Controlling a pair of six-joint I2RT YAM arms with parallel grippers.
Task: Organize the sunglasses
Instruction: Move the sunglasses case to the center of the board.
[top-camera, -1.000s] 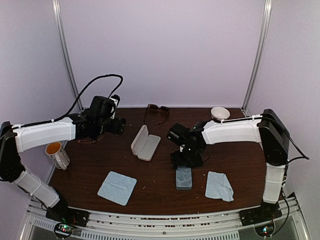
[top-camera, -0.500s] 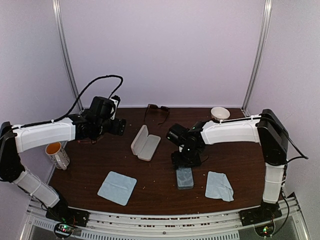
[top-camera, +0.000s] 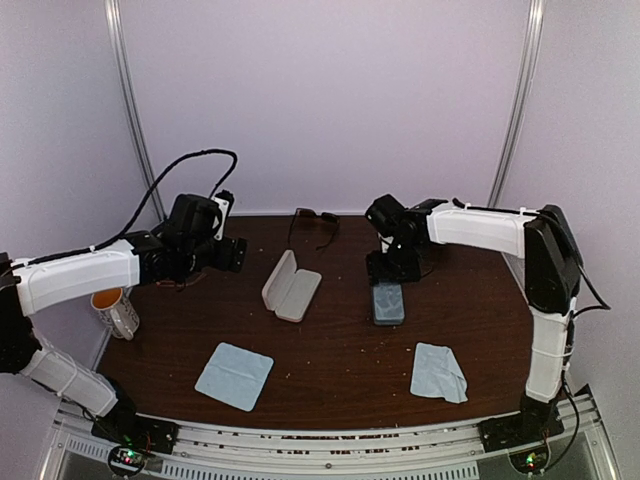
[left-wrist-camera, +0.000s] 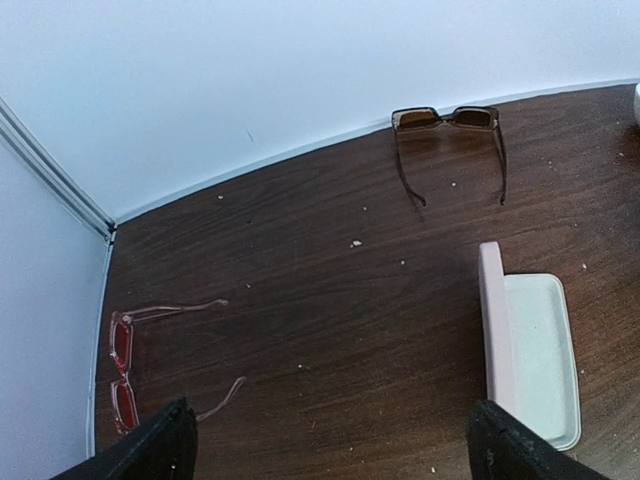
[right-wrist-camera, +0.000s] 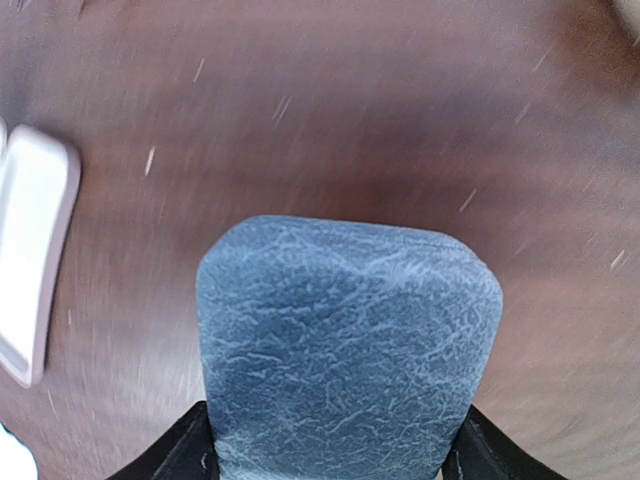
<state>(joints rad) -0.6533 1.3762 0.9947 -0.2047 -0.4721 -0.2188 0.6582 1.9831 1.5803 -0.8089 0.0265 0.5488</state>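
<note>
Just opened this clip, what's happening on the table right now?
The right end effector is clamped on the closed grey-blue case, just right of the middle of the table. The left end effector hangs open near the reddish wire-frame glasses at the table's left edge, not touching them. The dark sunglasses lie unfolded at the far edge, and the pink case sits open mid-table, empty. Neither pair is in a case yet.

The grey-blue case (right-wrist-camera: 345, 340) has a crackled grain, the sunglasses (left-wrist-camera: 472, 118) brown lenses, the table (left-wrist-camera: 330, 300) dark wood grain
</note>
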